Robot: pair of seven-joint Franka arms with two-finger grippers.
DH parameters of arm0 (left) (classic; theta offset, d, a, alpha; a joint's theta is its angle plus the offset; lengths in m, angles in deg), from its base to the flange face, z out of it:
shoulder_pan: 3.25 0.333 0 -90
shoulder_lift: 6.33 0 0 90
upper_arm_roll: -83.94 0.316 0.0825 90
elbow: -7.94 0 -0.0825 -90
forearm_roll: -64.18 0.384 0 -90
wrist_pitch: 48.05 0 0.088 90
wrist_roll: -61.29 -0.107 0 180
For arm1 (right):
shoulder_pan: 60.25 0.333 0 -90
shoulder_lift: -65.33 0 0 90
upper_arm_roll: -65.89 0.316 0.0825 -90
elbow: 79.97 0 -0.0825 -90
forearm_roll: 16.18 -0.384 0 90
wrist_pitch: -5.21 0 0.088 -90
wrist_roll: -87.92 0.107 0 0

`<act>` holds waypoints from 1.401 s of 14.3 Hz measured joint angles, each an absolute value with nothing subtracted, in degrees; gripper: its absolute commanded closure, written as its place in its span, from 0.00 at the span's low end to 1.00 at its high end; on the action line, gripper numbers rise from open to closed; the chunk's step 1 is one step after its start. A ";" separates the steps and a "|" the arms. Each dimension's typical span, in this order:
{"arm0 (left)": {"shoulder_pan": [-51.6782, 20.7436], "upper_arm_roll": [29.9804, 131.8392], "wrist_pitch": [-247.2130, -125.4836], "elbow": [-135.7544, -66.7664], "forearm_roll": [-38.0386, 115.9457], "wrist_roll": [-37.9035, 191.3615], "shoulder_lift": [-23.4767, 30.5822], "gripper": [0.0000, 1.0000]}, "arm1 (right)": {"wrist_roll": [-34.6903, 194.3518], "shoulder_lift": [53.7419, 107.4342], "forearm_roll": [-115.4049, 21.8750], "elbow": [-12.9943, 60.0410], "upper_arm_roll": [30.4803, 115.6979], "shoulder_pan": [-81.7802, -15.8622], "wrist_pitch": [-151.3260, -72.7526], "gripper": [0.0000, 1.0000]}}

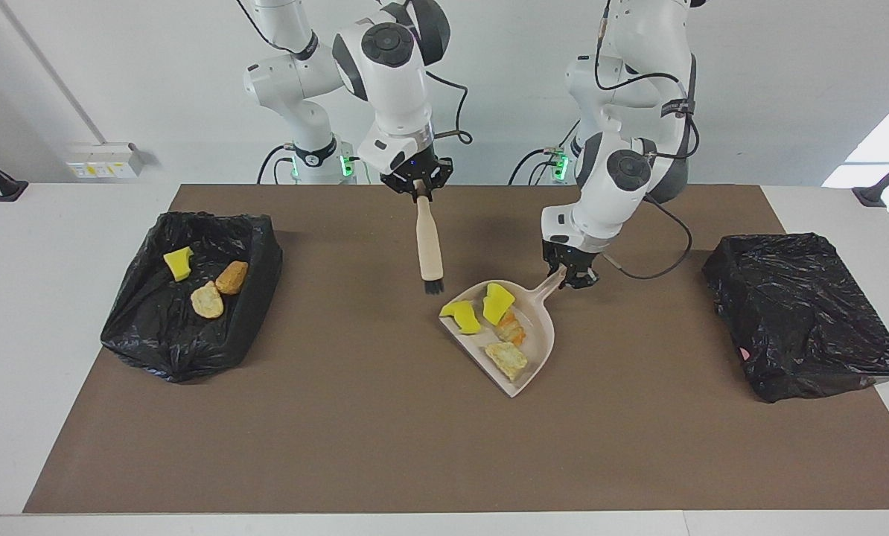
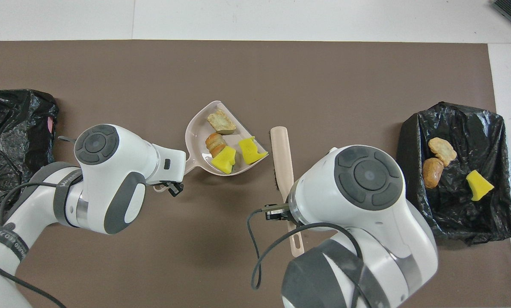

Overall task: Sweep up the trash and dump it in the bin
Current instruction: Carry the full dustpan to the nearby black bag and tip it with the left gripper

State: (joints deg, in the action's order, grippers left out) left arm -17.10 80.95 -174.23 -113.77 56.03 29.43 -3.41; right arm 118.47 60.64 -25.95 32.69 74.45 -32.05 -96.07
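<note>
- Left gripper [image 1: 577,278] clamped on the handle of a beige dustpan [image 1: 537,344], mid-mat.
- In the dustpan: four trash pieces [image 1: 498,324], two yellow, two tan-orange.
- Right gripper [image 1: 419,190] closed on the handle of a brush [image 1: 429,249], hanging bristles-down, at about ten o'clock from the dustpan in the facing view.
- Three more chunks [image 1: 208,283] inside an open black-lined bin [image 1: 139,327] at the right arm's end.
- Second black-bagged bin [image 1: 802,313] at the left arm's end.
</note>
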 measured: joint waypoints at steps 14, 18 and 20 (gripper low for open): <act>13.72 81.50 -152.00 -101.39 56.08 8.94 -13.10 1.00 | 136.21 68.07 -25.09 43.33 74.82 -12.59 -115.45 1.00; 22.56 81.81 -151.59 -100.89 56.07 -4.23 -13.03 1.00 | 137.04 71.00 -24.83 43.68 74.47 -12.14 -119.25 0.68; 25.24 82.06 -151.56 -100.00 56.29 -9.13 -12.60 1.00 | 137.44 71.01 -24.83 43.73 74.32 -12.26 -119.26 0.47</act>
State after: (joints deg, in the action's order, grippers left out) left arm 25.24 82.06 -151.56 -100.00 56.29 -9.13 -12.60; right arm 137.44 71.01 -24.83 43.73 74.32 -12.26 -119.26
